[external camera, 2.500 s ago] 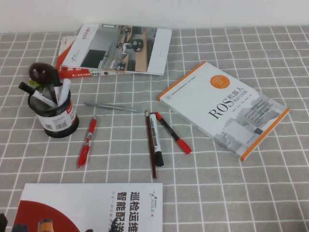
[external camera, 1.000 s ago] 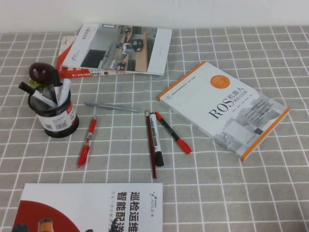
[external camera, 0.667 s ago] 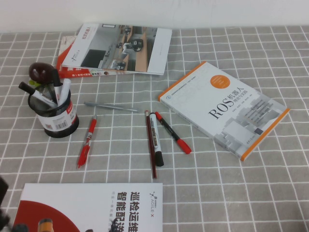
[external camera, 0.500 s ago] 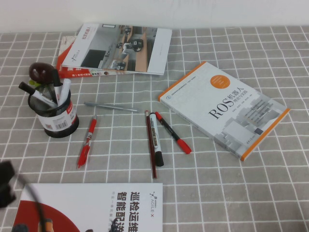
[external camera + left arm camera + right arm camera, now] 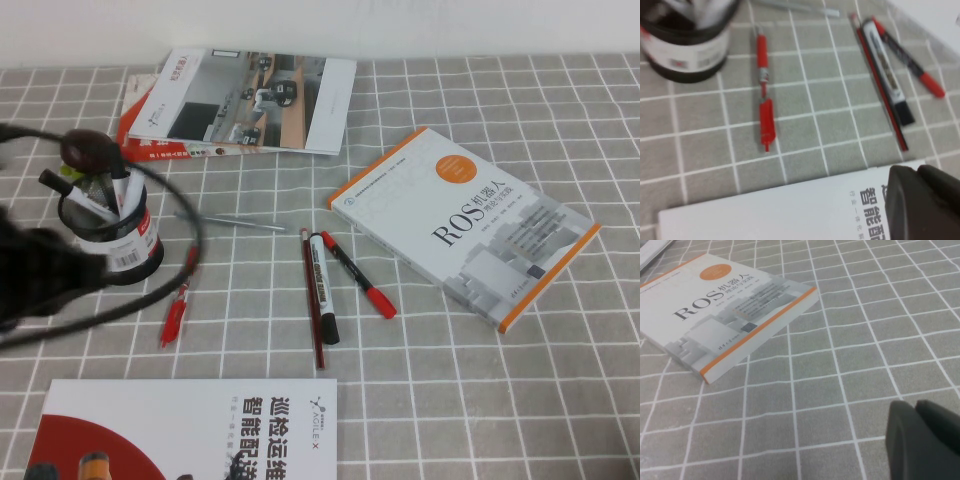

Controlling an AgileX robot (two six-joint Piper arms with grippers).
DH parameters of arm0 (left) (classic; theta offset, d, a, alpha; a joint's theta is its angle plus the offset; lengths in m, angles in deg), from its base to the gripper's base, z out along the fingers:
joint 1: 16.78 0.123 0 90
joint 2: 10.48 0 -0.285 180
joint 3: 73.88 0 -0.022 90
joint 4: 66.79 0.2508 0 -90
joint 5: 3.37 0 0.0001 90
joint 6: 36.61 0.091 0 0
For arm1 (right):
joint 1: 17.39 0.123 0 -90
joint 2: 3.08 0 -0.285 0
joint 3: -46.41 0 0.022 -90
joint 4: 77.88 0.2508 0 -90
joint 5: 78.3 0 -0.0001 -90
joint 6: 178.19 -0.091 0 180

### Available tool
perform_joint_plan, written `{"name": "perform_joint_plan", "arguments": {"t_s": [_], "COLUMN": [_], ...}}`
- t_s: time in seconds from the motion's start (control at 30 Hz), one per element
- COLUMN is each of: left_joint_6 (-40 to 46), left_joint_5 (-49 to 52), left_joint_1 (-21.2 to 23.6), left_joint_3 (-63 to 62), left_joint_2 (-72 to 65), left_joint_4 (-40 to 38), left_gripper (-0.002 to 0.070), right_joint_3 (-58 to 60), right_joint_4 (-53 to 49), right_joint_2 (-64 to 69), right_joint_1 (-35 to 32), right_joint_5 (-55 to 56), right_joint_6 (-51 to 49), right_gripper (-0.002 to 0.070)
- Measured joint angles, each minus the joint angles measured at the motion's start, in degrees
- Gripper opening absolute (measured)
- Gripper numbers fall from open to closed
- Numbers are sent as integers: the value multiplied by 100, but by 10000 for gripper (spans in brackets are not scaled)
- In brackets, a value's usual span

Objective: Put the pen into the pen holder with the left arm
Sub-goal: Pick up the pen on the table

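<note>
Pen (image 5: 312, 298) lies mid-frame on the worktop (image 5: 450, 380), touching a black marker (image 5: 322, 288). Left claw (image 5: 920, 202) is clenched, empty, over a booklet printed "AGILEX" (image 5: 200, 425); right claw (image 5: 922, 440) looks clenched near a book reading "ROS" (image 5: 465, 222).

surface: grey white-grid tablecloth (image 5: 560, 380) | backdrop: plain white wall (image 5: 400, 25)
</note>
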Motion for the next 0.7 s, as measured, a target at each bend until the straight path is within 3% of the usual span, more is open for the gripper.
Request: {"name": "perform_joint_plan", "arguments": {"t_s": [0.17,0.33,0.7], "left_joint_6": [-173,-896,-1134], "left_joint_5": [42,258,1065], "left_joint_1": [-722,-1447,-2285], "left_joint_3": [-541,-1348,-3422], "left_joint_2": [-1037,-2141,-4239], "left_joint_4": [470,1337,1643], "left_gripper": [-3,-3,-2], "right_joint_3": [0,0,0], "right_joint_4": [0,0,0], "right_joint_2": [0,0,0], "right_joint_1": [0,0,0], "right_joint_5": [0,0,0], "right_joint_6": [0,0,0], "right_gripper": [-15,-15,-15]}}
